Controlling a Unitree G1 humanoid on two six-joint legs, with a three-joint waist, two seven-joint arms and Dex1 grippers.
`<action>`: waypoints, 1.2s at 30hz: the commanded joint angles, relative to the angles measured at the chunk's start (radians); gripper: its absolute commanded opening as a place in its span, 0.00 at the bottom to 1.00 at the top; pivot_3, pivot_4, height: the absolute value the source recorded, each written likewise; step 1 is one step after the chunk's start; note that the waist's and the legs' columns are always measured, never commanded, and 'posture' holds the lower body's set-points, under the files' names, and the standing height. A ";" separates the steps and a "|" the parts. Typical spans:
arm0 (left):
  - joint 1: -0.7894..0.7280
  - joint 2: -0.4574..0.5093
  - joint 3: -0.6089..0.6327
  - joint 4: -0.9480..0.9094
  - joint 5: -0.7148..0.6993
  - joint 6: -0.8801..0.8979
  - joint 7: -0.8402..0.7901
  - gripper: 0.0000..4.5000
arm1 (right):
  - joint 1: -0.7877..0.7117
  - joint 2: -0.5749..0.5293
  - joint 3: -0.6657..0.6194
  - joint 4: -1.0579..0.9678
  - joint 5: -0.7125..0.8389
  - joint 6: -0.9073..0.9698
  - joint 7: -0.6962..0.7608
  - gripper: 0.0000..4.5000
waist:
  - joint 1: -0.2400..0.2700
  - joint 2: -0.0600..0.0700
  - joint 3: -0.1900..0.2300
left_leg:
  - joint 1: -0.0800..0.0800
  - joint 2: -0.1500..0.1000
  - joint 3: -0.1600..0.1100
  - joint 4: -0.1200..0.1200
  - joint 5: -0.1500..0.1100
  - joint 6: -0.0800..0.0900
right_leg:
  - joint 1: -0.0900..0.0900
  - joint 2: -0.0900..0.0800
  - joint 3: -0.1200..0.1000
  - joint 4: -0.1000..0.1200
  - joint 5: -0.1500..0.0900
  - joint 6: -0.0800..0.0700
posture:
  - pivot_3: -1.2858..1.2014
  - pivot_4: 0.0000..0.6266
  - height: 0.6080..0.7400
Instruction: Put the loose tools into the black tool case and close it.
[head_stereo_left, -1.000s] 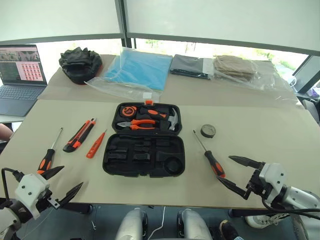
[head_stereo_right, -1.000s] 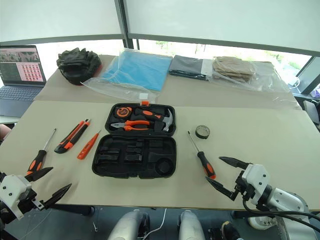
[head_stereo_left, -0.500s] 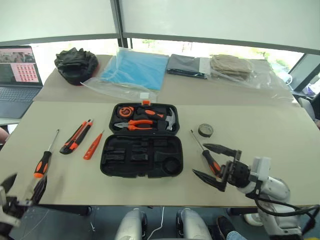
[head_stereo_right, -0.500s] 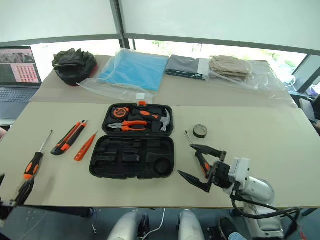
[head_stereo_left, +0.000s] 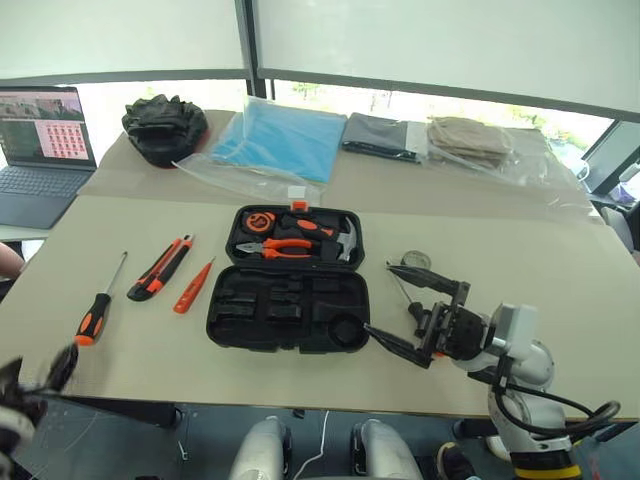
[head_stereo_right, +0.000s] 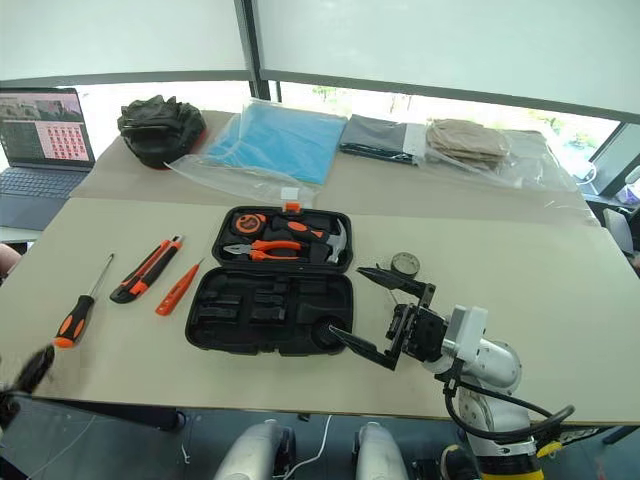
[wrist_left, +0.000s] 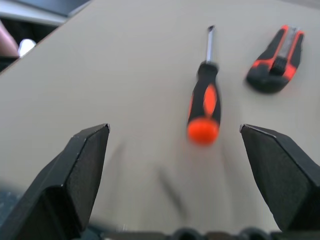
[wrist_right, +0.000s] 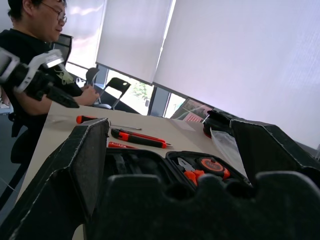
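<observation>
Gaping empty, right end effector (head_stereo_left: 407, 305) beside open tool case (head_stereo_left: 288, 293), left end effector (wrist_left: 187, 175) spread before screwdriver (wrist_left: 205, 102)

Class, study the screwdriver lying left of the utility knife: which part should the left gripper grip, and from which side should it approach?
Grip the screwdriver by its thick orange-and-black handle, not the thin shaft. It lies flat on the table, handle end nearest the edge, clear of the utility knife. The open left gripper probably does best coming from above, fingers across the handle.

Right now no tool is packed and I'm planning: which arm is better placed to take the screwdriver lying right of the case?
Right: its open right gripper hovers over that screwdriver.
</observation>
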 joint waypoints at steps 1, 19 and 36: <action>-0.088 0.119 -0.068 0.106 0.026 0.155 0.001 1.00 | -0.014 -0.007 -0.003 -0.010 0.008 -0.003 -0.007 1.00 | -0.005 0.001 0.000 | 0.001 0.000 0.002 -0.001 0.000 0.000 | -0.001 0.000 0.001 -0.001 0.001 0.001 | 0.52 0.24 1.00; -0.336 0.244 -0.224 0.369 0.253 0.073 -0.206 0.21 | -0.005 -0.018 0.010 -0.019 -0.010 -0.002 -0.043 1.00 | -0.002 0.007 0.001 | 0.004 0.012 0.010 -0.004 -0.003 -0.013 | -0.003 0.011 0.005 0.002 0.007 -0.010 | 0.52 0.24 1.00; -0.847 0.314 -0.848 0.365 0.600 -0.624 -0.959 0.21 | 0.031 -0.186 -0.060 -0.077 0.059 0.189 -0.069 1.00 | 0.009 0.007 0.002 | -0.002 0.012 0.018 -0.001 0.001 -0.004 | -0.004 0.015 0.007 -0.001 0.008 -0.010 | 0.52 0.24 1.00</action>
